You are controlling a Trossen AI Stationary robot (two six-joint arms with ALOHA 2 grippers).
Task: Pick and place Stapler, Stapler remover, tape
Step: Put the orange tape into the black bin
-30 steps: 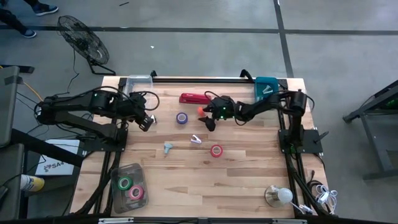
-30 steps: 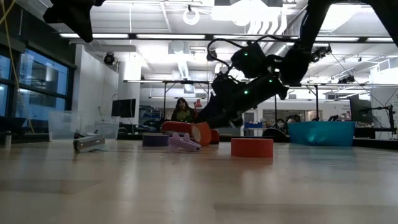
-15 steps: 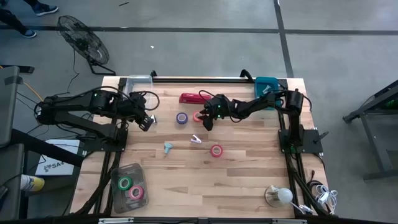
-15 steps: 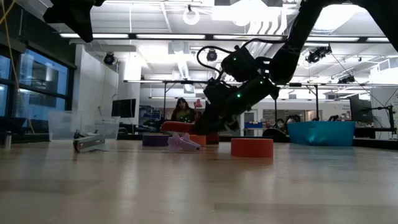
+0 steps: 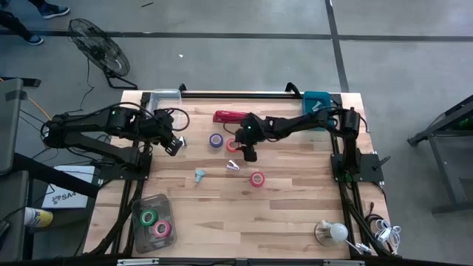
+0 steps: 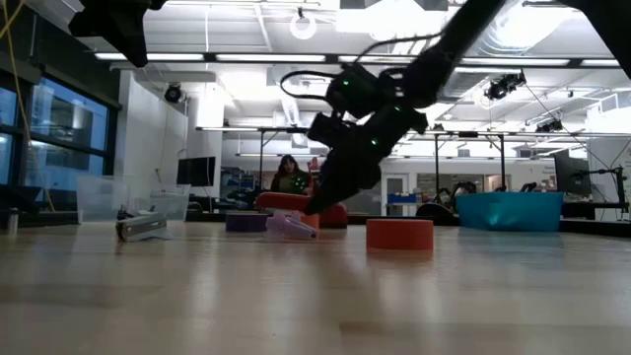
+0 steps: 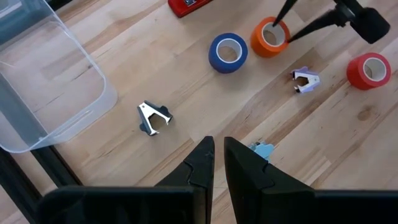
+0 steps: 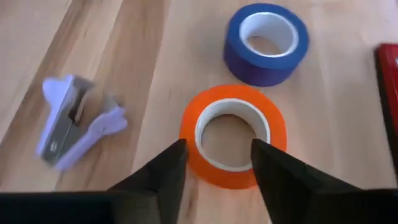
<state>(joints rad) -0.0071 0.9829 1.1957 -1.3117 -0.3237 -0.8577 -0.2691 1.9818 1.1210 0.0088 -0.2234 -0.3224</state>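
Right gripper point(image 8: 214, 163) stands directly over the orange tape roll point(image 8: 234, 135), fingers parted over its near edge, no grip evident. Beside it lies a lilac staple remover point(image 8: 76, 121); beyond, the blue tape roll point(image 8: 266, 43). The red stapler point(image 5: 228, 116) lies farther back. Left gripper point(image 7: 216, 158) waits apart, fingers closed and empty.

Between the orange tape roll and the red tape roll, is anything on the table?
Yes. The left wrist view shows a pale purple staple remover lying between the orange tape roll and the red tape roll.
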